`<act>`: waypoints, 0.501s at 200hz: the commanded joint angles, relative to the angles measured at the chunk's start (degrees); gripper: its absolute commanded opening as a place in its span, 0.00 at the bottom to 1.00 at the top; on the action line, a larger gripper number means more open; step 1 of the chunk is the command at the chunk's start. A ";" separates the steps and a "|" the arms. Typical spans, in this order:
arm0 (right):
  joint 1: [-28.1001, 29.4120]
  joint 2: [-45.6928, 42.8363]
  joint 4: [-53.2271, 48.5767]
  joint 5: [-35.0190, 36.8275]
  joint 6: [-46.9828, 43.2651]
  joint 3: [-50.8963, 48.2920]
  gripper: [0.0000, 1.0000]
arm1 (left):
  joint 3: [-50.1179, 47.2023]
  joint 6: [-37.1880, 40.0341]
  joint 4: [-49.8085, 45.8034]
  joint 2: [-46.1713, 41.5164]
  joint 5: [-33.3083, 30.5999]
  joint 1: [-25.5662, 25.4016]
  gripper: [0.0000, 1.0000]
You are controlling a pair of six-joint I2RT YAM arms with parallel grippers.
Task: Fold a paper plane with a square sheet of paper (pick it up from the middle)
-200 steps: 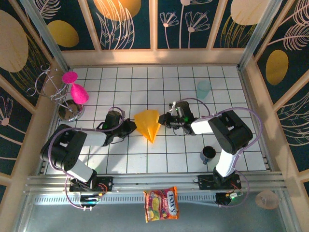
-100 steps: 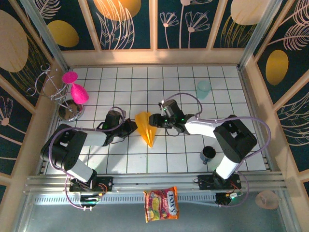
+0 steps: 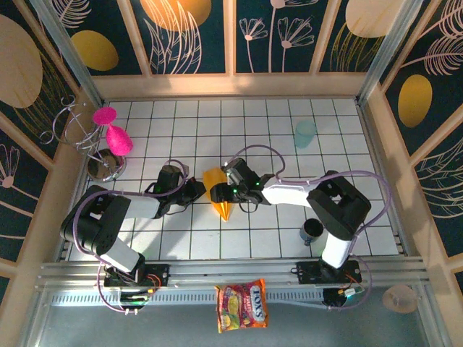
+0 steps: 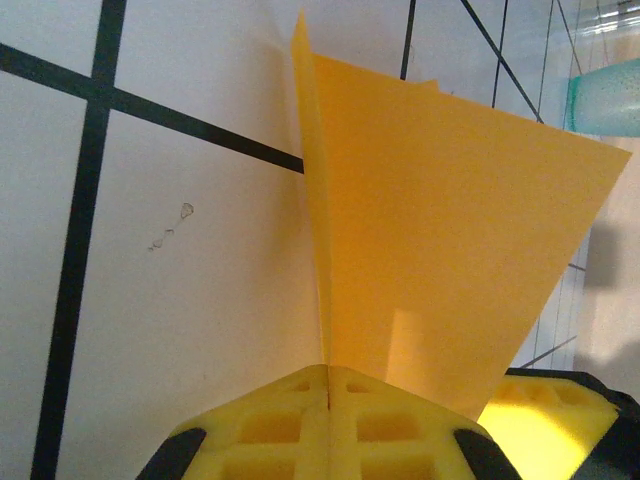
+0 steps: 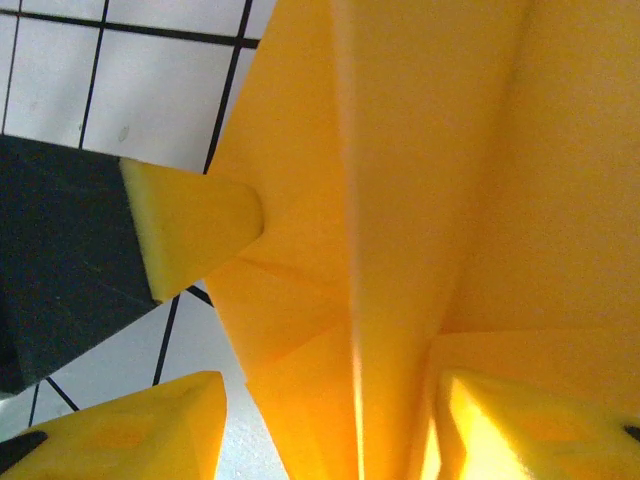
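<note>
The square sheet of paper is folded into an orange-yellow pointed paper plane (image 3: 216,186) in the middle of the tiled table, its tip toward the near edge. My left gripper (image 3: 196,190) lies low at its left side, shut on the paper's edge. In the left wrist view the folded paper (image 4: 440,250) rises from between the closed yellow pads (image 4: 300,400). My right gripper (image 3: 231,191) reaches in from the right and hangs over the plane, open. In the right wrist view its fingers (image 5: 130,430) stand either side of the centre fold (image 5: 400,200), and the left pad (image 5: 190,225) is clear of the paper.
A teal cup (image 3: 305,133) stands at the back right and a dark cup (image 3: 312,230) near the right arm's base. A wire rack with pink pieces (image 3: 108,137) occupies the left edge. A red-and-yellow snack packet (image 3: 241,304) lies beyond the front rail.
My right gripper has moved left from beside the paper to over it and has opened. The paper looks narrower, with its right side folded up. The left gripper has stayed put.
</note>
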 commanded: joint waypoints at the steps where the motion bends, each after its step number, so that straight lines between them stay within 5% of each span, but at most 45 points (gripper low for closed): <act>1: 1.28 1.84 -3.76 3.83 -2.57 3.00 0.58 | 1.26 -0.38 1.37 -0.98 1.33 -0.18 0.00; 100: 2.83 4.42 -8.06 8.26 -3.64 6.41 0.58 | 1.47 -1.07 1.55 -1.78 2.37 -0.14 0.00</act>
